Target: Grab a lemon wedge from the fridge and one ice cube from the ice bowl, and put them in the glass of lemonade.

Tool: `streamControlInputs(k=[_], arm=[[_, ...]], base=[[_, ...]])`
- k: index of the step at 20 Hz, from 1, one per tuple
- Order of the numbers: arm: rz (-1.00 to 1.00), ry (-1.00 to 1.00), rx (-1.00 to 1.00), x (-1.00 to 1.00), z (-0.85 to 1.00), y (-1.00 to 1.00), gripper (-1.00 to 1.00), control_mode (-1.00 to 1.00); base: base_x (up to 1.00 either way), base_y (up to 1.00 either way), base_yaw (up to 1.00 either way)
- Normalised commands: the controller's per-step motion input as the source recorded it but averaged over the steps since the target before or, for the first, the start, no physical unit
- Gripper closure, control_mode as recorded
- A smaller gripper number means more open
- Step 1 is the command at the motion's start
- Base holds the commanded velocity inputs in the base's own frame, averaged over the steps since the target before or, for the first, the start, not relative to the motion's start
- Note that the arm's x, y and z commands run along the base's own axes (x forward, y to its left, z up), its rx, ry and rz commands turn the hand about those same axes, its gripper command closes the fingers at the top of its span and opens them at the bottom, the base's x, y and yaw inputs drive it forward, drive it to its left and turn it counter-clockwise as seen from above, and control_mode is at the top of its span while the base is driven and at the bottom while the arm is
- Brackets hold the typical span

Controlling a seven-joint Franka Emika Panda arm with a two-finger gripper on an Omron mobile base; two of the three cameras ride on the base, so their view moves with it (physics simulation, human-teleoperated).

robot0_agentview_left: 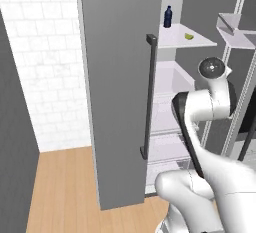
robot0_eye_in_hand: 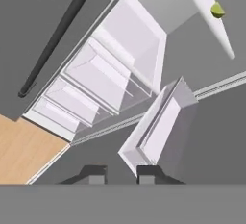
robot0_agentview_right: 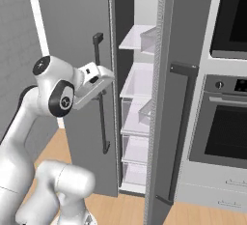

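The fridge (robot0_agentview_left: 120, 77) stands with only the right grey door swung open, white shelves showing inside. On an upper shelf (robot0_agentview_left: 175, 37) lies the small yellow-green lemon wedge (robot0_agentview_left: 189, 36), also seen in the hand view as the lemon wedge (robot0_eye_in_hand: 217, 10), beside a dark blue bottle (robot0_agentview_left: 168, 17). My gripper (robot0_agentview_right: 110, 77) hovers at mid height by the left door's dark bar handle (robot0_agentview_right: 100, 98), well below the wedge. In the hand view my gripper (robot0_eye_in_hand: 121, 174) is open by a narrow gap, nothing between its tips. The ice bowl and the glass of lemonade are out of view.
A black oven (robot0_agentview_right: 226, 122) with a microwave (robot0_agentview_right: 231, 16) above it stands right of the fridge. The right door (robot0_agentview_right: 166, 98) carries white bins (robot0_agentview_left: 235, 27). Clear drawers (robot0_agentview_right: 135, 147) fill the lower fridge. A white brick wall (robot0_agentview_left: 45, 52) and wood floor (robot0_agentview_left: 60, 187) lie left.
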Motion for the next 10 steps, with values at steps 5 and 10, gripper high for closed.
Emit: streamControlInputs(k=[5,10], arm=[[0.0,-0.03,-0.12,0.74,0.02,-0.1,-1.0,-1.0],[0.0,-0.12,-0.25,0.68,0.26,-0.21,-1.0,-1.0]], base=[[0.0,0.0,0.0],[0.0,0.0,0.0]])
